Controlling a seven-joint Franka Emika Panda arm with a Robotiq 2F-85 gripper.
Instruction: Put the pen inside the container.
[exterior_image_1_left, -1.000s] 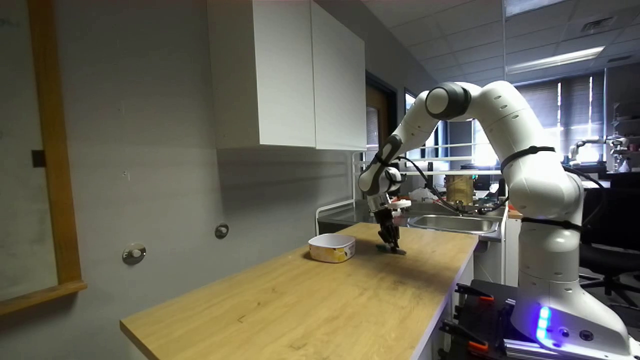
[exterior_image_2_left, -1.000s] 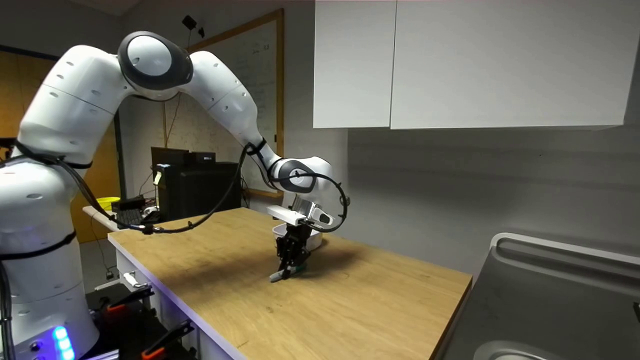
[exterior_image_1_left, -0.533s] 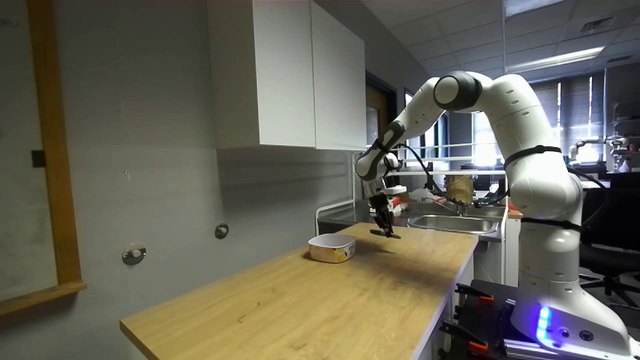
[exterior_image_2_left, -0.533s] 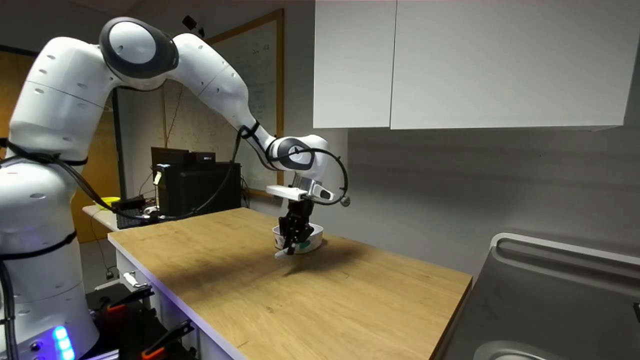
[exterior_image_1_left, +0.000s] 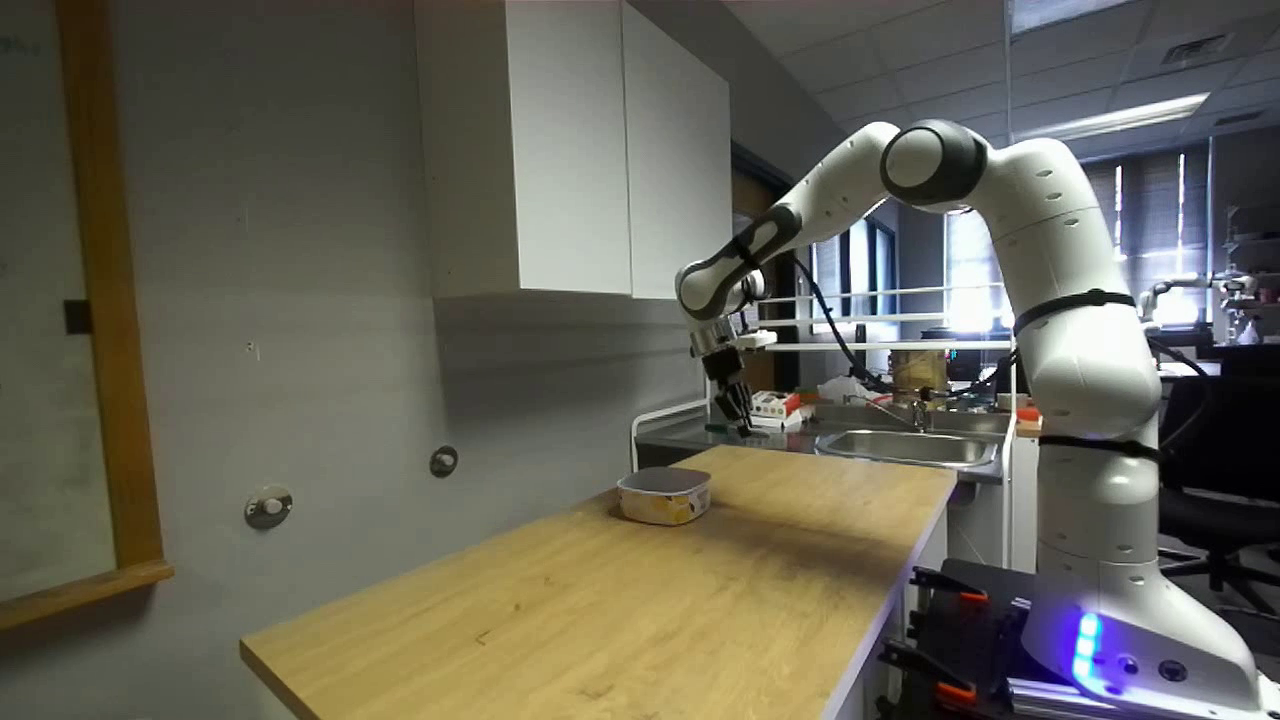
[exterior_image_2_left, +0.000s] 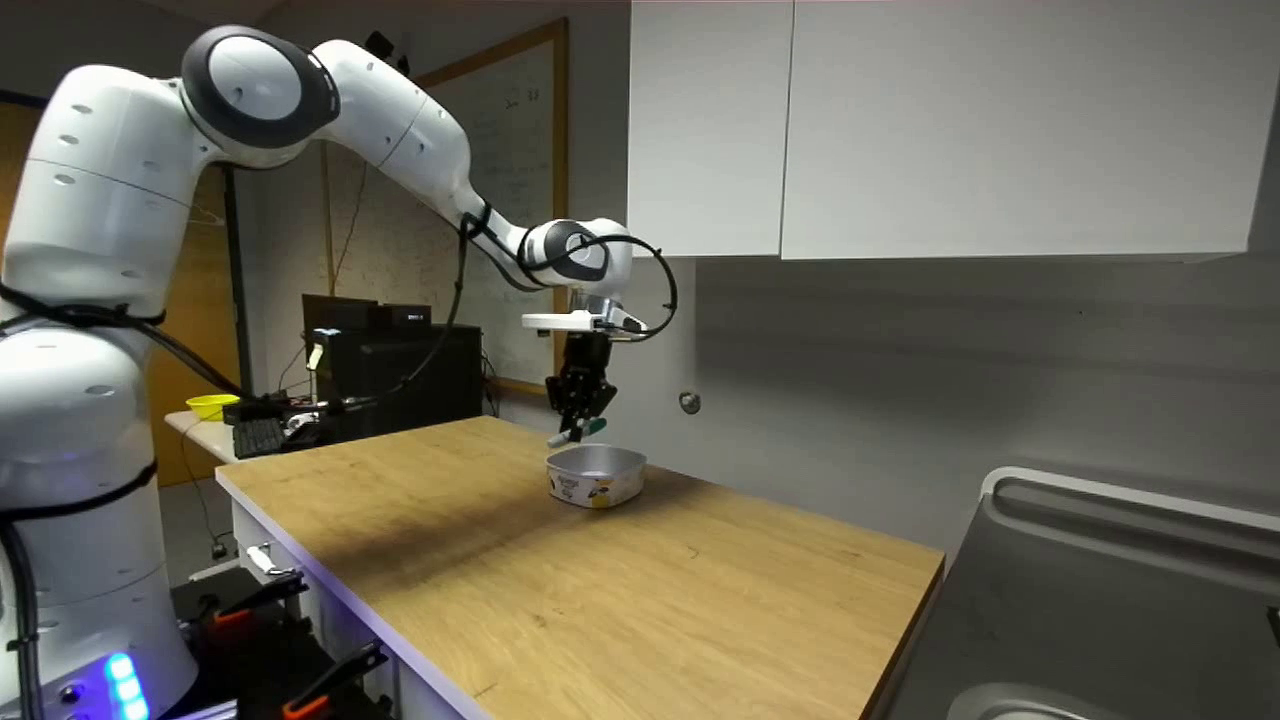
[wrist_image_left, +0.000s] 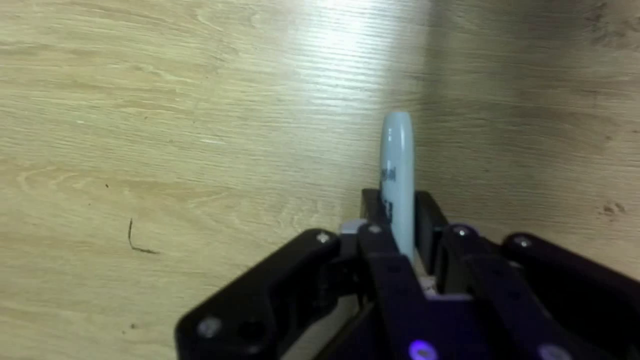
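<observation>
In an exterior view, the gripper (exterior_image_2_left: 573, 434) points down, raised above the wooden counter (exterior_image_2_left: 650, 600), grasping the pen (exterior_image_2_left: 558, 440). Pale end pokes out one side, green end the other, a bit higher in the picture; middle hidden by the gripper. The container (exterior_image_2_left: 594, 490) stands upright on the counter: low, white, printed outside, greyish inside. The pen shows just above its far rim, with a gap between. White arm (exterior_image_2_left: 100, 230) comes in from the left of the picture, blue light (exterior_image_2_left: 124, 685) on at the base. Background: framed whiteboard (exterior_image_2_left: 515, 180), dark equipment (exterior_image_2_left: 415, 385), keyboard (exterior_image_2_left: 258, 438), yellow bowl (exterior_image_2_left: 212, 405).

In an exterior view, the container (exterior_image_1_left: 665, 508) has some yellow print on its side. The gripper is up and to the right of it in the picture, apart from it. The pen is tiny, green end at left. White cabinet (exterior_image_1_left: 570, 150) up on the wall; sink (exterior_image_1_left: 905, 447), faucet (exterior_image_1_left: 921, 414) and red-and-white boxes (exterior_image_1_left: 778, 408) past the counter's far end. The pen is outside the container; cannot tell whether any of it hangs over the opening.

Wrist view: both fingertips (wrist_image_left: 371, 202) pinch the pen from either side. It sits lengthwise between them, touching both. Rounded pale end points to the top of the picture, dark lettering along the body, lower part hidden. The counter fills the background, with a bent dark mark (wrist_image_left: 134, 247) at left, glare (wrist_image_left: 345, 40) near the top, shadow (wrist_image_left: 515, 100) at right.
</observation>
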